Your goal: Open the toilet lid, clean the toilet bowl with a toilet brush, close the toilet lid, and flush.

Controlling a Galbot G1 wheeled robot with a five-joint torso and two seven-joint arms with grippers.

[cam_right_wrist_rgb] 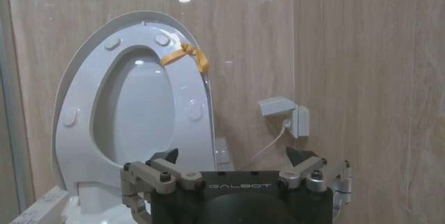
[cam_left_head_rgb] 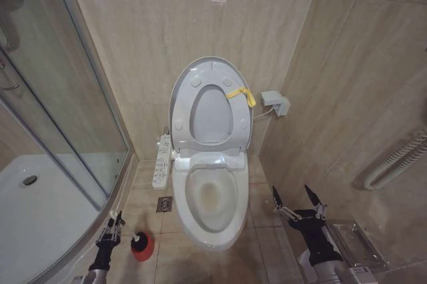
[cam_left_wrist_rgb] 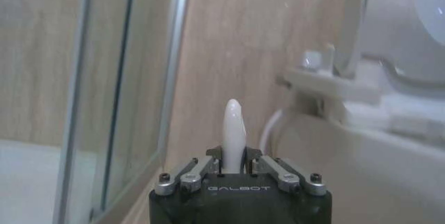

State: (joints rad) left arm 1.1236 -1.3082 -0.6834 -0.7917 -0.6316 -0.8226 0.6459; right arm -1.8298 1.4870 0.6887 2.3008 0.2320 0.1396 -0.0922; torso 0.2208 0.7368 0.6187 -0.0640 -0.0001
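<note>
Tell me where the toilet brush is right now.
In the head view the brush stands in its red cup on the floor left of the bowl, by the shower glass, with the left gripper shut on its handle.

Toilet lid (cam_left_head_rgb: pixel 189 79) raised; stained toilet bowl (cam_left_head_rgb: pixel 212 197) open; toilet brush (cam_left_wrist_rgb: pixel 234 135) apparently upright.

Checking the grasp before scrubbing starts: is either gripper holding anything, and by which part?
The left gripper is shut on the toilet brush, near its handle's top end. The right gripper is open, holding nothing.
</note>
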